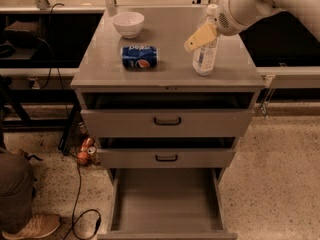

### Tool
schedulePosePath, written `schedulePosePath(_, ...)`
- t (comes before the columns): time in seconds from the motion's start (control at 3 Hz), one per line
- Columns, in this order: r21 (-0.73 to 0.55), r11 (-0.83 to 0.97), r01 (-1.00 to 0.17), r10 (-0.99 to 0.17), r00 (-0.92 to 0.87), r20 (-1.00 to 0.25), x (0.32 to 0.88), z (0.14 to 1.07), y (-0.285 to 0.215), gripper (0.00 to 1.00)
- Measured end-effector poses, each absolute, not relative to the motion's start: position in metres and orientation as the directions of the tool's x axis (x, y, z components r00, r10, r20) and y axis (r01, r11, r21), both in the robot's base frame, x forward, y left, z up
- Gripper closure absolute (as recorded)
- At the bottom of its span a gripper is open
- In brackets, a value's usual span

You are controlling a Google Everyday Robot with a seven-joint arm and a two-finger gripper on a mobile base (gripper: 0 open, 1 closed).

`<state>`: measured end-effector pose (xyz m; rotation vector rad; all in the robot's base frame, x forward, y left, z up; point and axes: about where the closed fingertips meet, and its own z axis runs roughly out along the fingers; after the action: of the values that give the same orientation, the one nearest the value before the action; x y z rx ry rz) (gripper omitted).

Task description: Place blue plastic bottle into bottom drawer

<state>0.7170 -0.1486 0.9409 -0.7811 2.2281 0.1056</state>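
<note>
The blue plastic bottle, clear with a white cap and a pale label, stands upright on the right side of the grey cabinet top. My gripper comes in from the upper right on a white arm and sits at the bottle's upper half, its yellowish part in front of the bottle. The bottle's base rests on the top. The bottom drawer is pulled fully out below, and its flat grey floor is bare.
A blue Pepsi can lies on its side at the middle of the top. A white bowl stands behind it. The two upper drawers are slightly out. A person's leg and shoe, cables and small cans are on the floor at the left.
</note>
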Motion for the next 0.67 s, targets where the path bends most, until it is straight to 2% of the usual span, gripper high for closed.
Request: schedulePosePath(0.67, -0.142, 0.807, -0.573, -0.49, -0.515, -0.704, 0.7225, 0.9368, -0.1387, 0.62)
